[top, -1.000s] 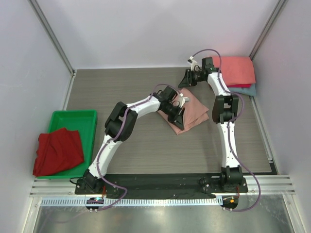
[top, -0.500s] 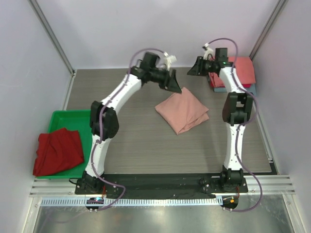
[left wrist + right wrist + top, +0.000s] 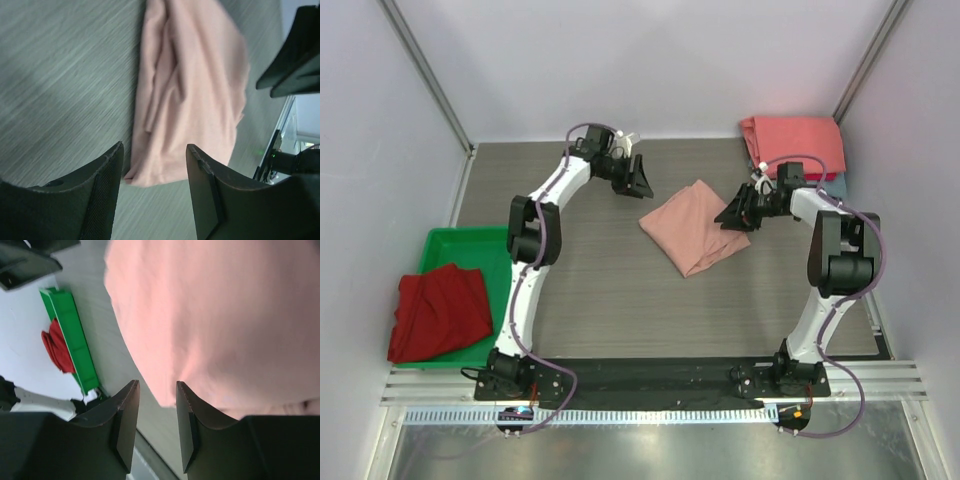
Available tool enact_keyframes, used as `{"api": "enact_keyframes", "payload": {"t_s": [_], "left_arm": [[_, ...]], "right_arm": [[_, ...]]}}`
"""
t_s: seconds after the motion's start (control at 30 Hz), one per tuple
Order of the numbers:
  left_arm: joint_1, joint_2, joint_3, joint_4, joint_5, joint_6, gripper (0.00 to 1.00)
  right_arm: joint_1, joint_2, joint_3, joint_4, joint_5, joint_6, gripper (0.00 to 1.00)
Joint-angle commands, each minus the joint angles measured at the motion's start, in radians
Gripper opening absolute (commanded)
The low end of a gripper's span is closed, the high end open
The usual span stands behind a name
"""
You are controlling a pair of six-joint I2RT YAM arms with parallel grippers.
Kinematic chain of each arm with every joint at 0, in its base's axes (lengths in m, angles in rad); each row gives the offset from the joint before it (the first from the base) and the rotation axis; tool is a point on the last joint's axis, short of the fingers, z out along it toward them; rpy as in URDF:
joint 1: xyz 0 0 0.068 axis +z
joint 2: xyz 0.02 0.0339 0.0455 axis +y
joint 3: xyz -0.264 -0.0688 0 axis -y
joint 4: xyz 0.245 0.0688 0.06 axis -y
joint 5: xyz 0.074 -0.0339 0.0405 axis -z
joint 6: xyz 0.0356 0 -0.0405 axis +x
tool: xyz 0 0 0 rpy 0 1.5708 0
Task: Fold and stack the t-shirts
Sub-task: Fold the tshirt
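grey table, white walls, pink t-shirt

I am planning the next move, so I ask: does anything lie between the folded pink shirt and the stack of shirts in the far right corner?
No loose thing does. Only the right arm itself lies across that stretch of table, with the right claw at the right edge of the pink shirt, in front of the stack.

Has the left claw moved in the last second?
Yes. The left gripper was over the pink t-shirt; it now hangs open off the shirt, closer to the far edge of the table.
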Motion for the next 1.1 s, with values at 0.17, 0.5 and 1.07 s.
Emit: {"api": "enact_keyframes", "payload": {"t_s": [0.17,0.5,1.07], "left_arm": [[-0.001,-0.001,-0.077,-0.045,-0.032,0.052,0.53],[-0.009,0.03,-0.123,-0.053,-0.095,0.04,0.54],[-0.069,-0.071,-0.316,-0.073,-0.118,0.012,0.52]], "right_arm": [[-0.001,-0.129,-0.103,-0.131,0.027,-0.091,0.39],[-0.001,-0.168,-0.146,-0.274,0.363,-0.125,0.33],[-0.001,0.039,0.027,-0.121,0.388,-0.122,0.33]]}}
